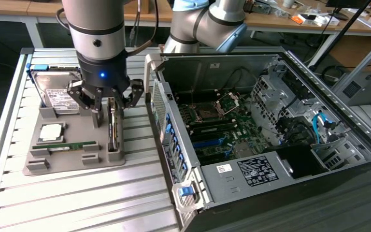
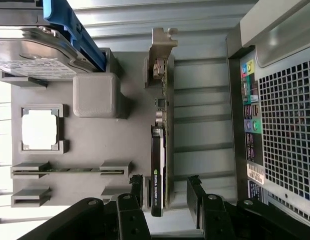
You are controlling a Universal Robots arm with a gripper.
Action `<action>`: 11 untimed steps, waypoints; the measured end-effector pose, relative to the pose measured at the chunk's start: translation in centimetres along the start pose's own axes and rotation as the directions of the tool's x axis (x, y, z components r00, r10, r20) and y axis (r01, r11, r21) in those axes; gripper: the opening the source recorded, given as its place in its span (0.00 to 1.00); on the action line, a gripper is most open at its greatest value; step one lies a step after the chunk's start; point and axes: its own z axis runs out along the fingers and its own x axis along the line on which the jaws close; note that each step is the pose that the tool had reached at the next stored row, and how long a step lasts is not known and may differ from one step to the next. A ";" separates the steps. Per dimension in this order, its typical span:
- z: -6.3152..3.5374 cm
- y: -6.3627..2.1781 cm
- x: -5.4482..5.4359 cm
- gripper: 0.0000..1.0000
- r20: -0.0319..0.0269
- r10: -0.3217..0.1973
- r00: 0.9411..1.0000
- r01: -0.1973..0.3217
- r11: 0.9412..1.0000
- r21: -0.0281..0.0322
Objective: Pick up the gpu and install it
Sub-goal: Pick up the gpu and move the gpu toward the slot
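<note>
Gpu (image 1: 112, 129) stands on its long edge in the grey holder tray (image 1: 69, 166) on the tabletop (image 1: 76, 203). My pincer (image 1: 111, 113) hangs over one end of it, spread open with a finger on each side of the card. The wrist view shows a gap on both sides. The opened computer case (image 1: 205, 72) lies just beside the tray, on the exterior view's right.
</note>
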 end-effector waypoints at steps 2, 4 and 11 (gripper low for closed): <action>0.13 -0.01 0.0 0.48 0.000 0.000 1.000 0.000 1.000 0.000; 0.27 -0.01 0.0 0.48 0.000 0.000 1.000 0.000 1.000 0.000; 0.77 -0.03 0.0 0.48 0.000 0.000 1.000 0.000 1.000 0.000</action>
